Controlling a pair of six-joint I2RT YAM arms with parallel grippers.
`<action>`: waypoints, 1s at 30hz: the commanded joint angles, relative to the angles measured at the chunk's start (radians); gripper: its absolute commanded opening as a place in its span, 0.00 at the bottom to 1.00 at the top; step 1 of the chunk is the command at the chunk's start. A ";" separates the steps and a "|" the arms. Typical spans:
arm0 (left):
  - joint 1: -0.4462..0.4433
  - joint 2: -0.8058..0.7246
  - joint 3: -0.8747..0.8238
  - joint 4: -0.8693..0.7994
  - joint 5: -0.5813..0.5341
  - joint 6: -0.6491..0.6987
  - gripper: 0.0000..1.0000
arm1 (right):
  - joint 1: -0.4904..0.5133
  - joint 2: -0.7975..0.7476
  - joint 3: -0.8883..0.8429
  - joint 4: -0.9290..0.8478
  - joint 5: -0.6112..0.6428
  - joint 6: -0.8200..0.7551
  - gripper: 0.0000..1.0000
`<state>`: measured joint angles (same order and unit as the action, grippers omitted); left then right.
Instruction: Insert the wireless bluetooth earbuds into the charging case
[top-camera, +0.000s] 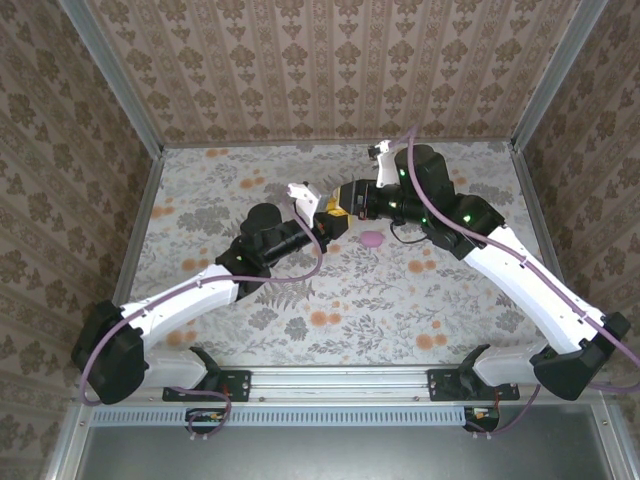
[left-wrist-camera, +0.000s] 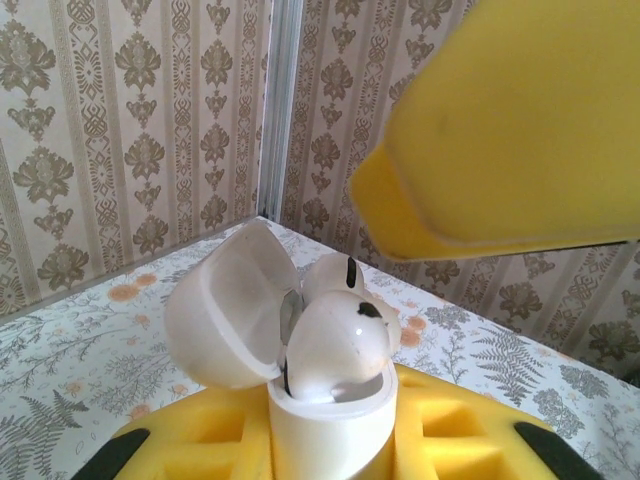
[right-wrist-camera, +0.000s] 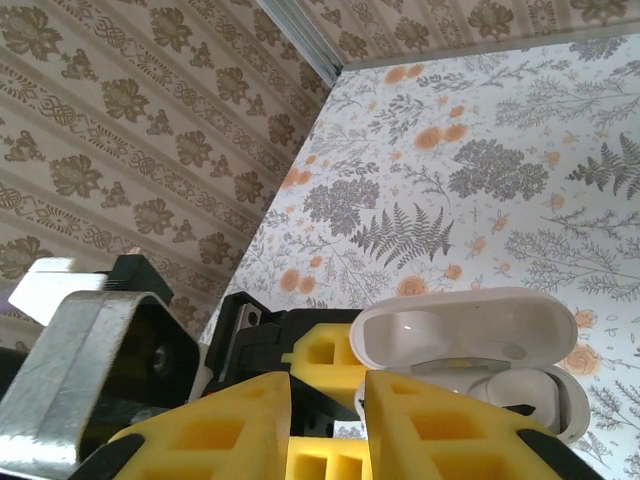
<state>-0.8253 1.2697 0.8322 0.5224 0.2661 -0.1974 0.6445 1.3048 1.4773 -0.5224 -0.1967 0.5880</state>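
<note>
The left gripper (top-camera: 325, 228) is clamped on a glossy white, rounded plastic charging case (left-wrist-camera: 335, 430), which is pressed between soft yellow foam pads (left-wrist-camera: 460, 440) with square hollows. Its domed lid (left-wrist-camera: 222, 320) stands open (tilted back on the hinge). Two smooth white pebble-shaped wireless earbuds (left-wrist-camera: 335, 345) with small black marks sit in the case mouth, rising above the rim. The right gripper (right-wrist-camera: 325, 385) hangs just beside the case. Its pads are near together with a narrow slot, and I cannot tell if they pinch anything. A small pinkish-purple oval piece (top-camera: 371, 240) lies on the flower-printed table cover (top-camera: 250, 190).
</note>
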 joint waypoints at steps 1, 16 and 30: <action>-0.007 -0.029 0.026 0.018 0.019 0.021 0.25 | -0.006 0.011 -0.018 -0.008 -0.036 0.024 0.28; -0.008 -0.029 0.029 0.022 0.021 0.016 0.25 | -0.017 0.011 -0.037 -0.044 0.009 0.019 0.26; -0.008 -0.026 0.029 0.021 0.016 0.016 0.25 | -0.024 -0.026 -0.018 -0.018 -0.046 0.006 0.27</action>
<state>-0.8253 1.2663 0.8322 0.5022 0.2661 -0.1974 0.6262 1.3083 1.4521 -0.5419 -0.1997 0.5987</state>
